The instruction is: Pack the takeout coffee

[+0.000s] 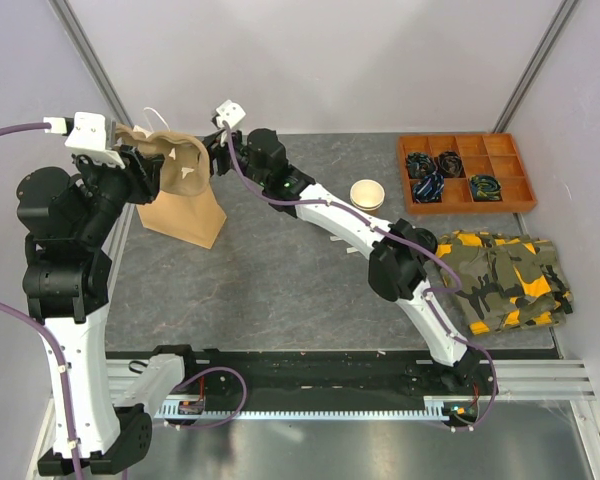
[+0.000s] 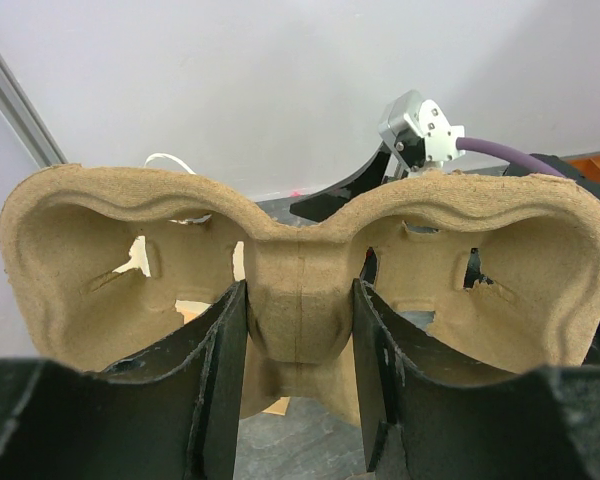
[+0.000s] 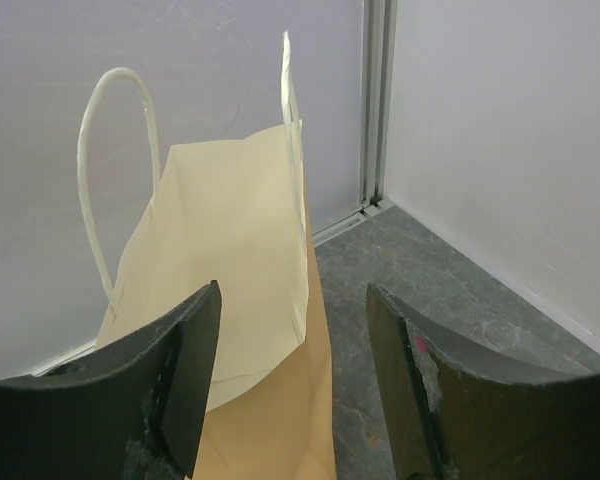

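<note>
**A:** From above, where is there room?
**B:** Open table (image 1: 280, 280) lies mid-front. One paper bag (image 1: 185, 220) stands near the back-left wall. One tray (image 1: 468, 208) and one folded cloth (image 1: 500, 280) line the right edge.
**A:** And the coffee?
**B:** One cup (image 1: 367, 193) stands just left of the tray, axis vertical, mouth up.
**A:** Left wrist?
**B:** The left gripper (image 1: 140, 165) is clamped on the cup carrier's (image 1: 180, 165) middle ridge.
**A:** Right wrist?
**B:** The right gripper (image 1: 212, 155) has its fingers (image 3: 190, 360) apart, facing the bag, whose two handles (image 3: 110, 170) stand up.

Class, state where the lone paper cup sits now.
In the top view, the paper cup stands right of centre, just left of the orange compartment tray and beside the right arm.
</note>
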